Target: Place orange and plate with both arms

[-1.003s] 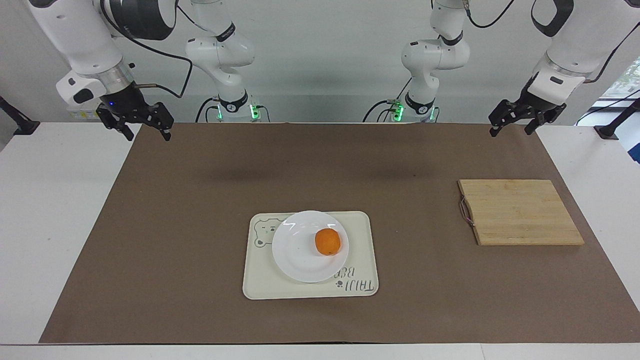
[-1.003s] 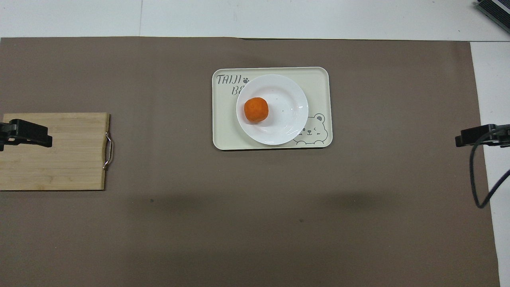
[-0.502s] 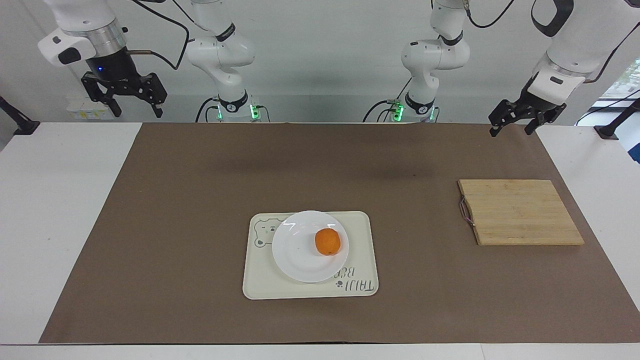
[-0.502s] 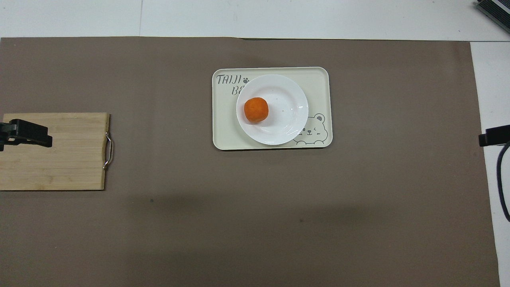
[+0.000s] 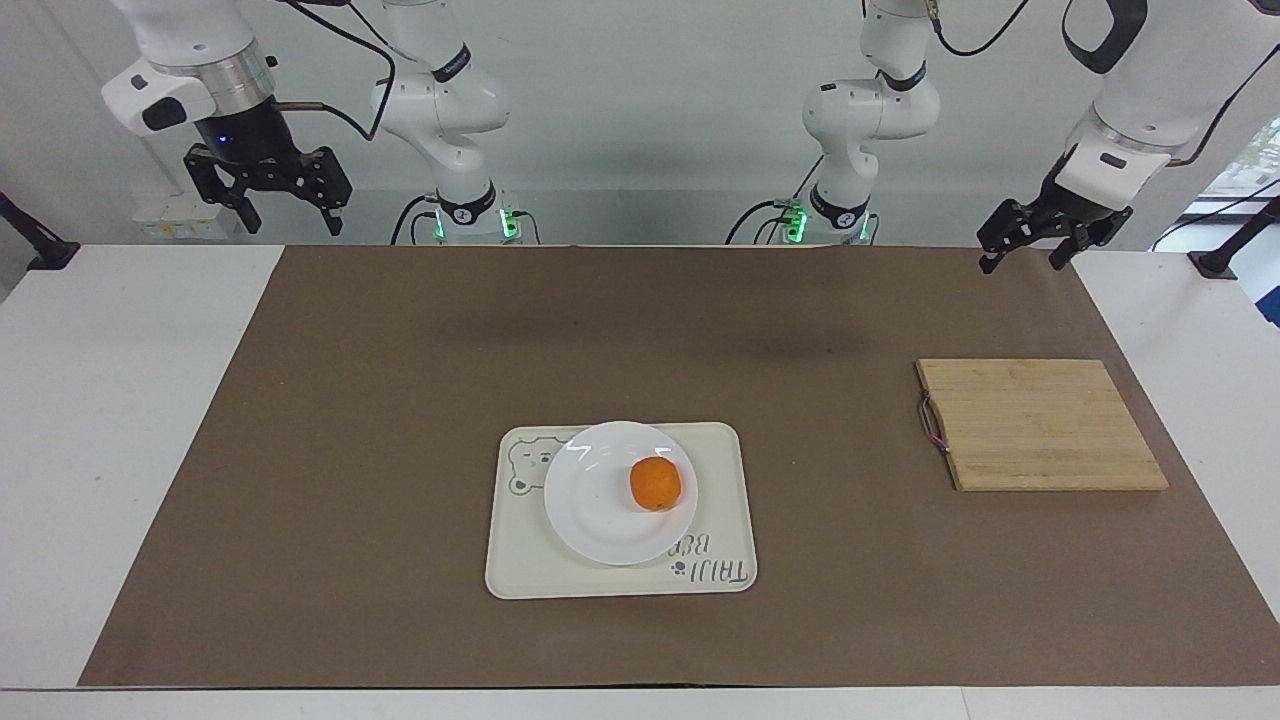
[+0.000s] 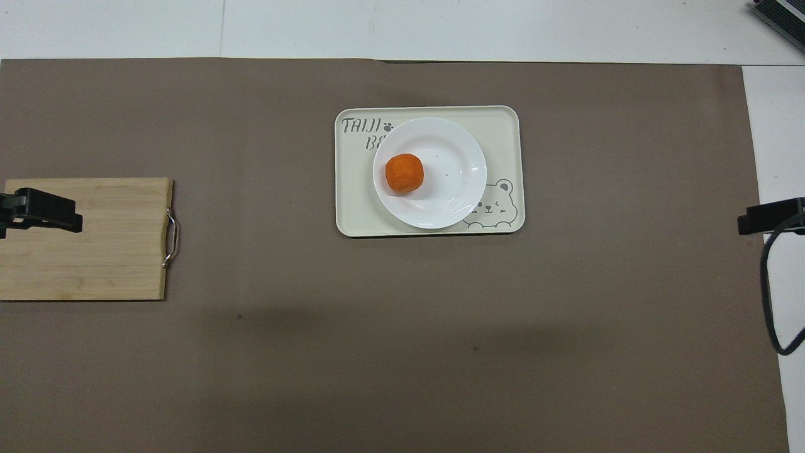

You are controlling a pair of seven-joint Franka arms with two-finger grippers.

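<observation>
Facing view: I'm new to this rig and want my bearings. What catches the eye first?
The bright orange sits on the white plate, which rests on the cream bear-print tray mid-table. A wooden cutting board lies toward the left arm's end. The left gripper and right gripper hang open and empty, each above its own end.

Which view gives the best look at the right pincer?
The facing view: the right pincer shows whole there, open and empty, raised over the table's edge at the right arm's end, far from the plate. The overhead view shows only its dark tip at the frame's edge.
</observation>
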